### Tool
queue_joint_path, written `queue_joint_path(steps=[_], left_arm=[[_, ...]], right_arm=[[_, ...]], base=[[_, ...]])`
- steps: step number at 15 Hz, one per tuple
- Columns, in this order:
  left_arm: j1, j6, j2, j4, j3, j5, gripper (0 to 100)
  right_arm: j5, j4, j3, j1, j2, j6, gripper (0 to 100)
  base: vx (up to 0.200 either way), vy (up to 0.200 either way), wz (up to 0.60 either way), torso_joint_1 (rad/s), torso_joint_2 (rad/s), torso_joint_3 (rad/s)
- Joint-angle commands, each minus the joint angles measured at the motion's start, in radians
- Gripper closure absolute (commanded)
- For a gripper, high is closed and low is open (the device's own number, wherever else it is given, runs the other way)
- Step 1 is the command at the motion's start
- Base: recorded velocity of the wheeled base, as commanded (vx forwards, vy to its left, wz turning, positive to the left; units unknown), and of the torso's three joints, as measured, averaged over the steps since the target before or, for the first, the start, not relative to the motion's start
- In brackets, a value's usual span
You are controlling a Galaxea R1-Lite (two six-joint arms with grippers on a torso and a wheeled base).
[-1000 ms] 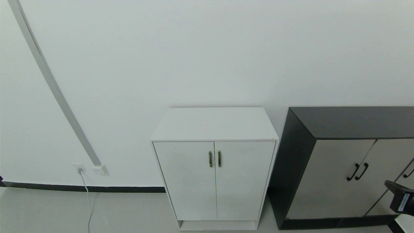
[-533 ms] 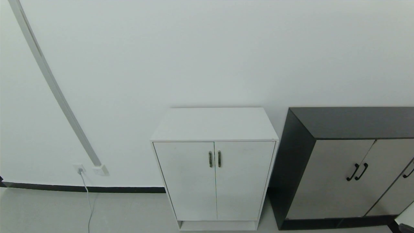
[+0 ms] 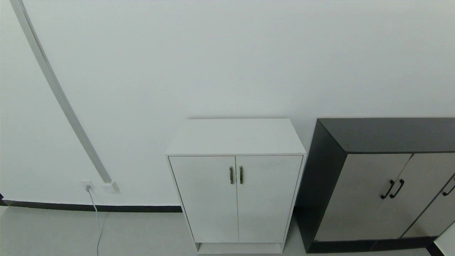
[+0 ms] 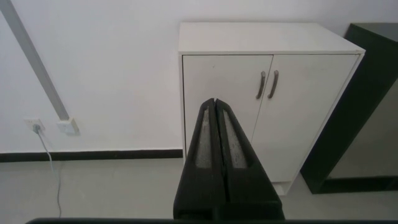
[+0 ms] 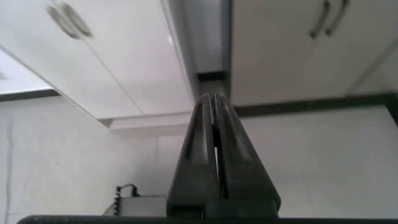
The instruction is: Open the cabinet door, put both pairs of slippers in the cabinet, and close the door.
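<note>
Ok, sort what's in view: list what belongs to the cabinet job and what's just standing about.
Belongs to the job:
white cabinet, closed
its handles, side by side at the middle
left gripper, shut
right gripper, shut

Just standing about:
black cabinet, to the white one's right
wall socket with its cable
wall conduit, slanting down to the socket

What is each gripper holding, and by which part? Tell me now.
Nothing is held. The left gripper and the right gripper are both shut with nothing between the fingers, apart from the white cabinet.
</note>
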Motion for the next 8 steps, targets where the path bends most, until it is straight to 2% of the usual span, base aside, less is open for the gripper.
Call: queue_joint_path(steps=[1,3,5,8], left_arm=[[0.0,0.0,0.001,0.0,0.0,0.0,100],[0.0,0.0,0.001,0.0,0.0,0.0,100],[0.0,0.0,0.001,0.0,0.0,0.002,100],[0.0,0.0,0.001,0.0,0.0,0.002,100]], right_arm=[[-0.021,0.002,0.0,-0.001,-0.014,0.003,100],[-0.12,0.008,0.0,0.001,-0.057,-0.011,100],[-0.116,0.01,-0.002,0.021,-0.126,-0.015,100],[-0.108,0.017,0.0,0.159,-0.211,0.006,100]], base=[[0.0,0.0,0.0,0.0,0.0,0.0],[0.0,0.0,0.0,0.0,0.0,0.0],[0.0,0.0,0.0,0.0,0.0,0.0],[0.0,0.0,0.0,0.0,0.0,0.0]])
